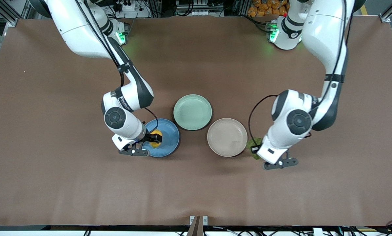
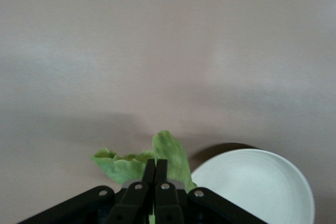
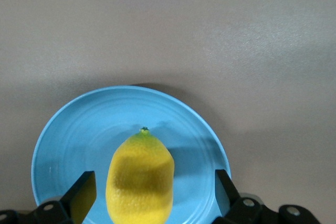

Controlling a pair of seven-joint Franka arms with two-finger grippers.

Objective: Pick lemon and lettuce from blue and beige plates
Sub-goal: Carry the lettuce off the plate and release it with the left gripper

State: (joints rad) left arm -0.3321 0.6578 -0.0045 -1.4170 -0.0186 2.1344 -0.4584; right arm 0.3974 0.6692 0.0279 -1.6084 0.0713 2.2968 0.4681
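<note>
A yellow lemon [image 1: 155, 144] [image 3: 140, 177] lies on the blue plate [image 1: 169, 137] [image 3: 79, 135]. My right gripper [image 1: 156, 138] [image 3: 154, 190] is low over that plate and open, one finger on each side of the lemon with gaps showing. My left gripper [image 1: 254, 149] [image 2: 156, 169] is shut on a green lettuce leaf [image 1: 251, 143] [image 2: 170, 153]. It holds the leaf just off the rim of the beige plate [image 1: 227, 137] [image 2: 257, 187], toward the left arm's end of the table. The beige plate holds nothing.
A pale green plate [image 1: 192, 112] with nothing on it sits between the two plates, farther from the front camera. Everything rests on a brown table cover [image 1: 196, 190].
</note>
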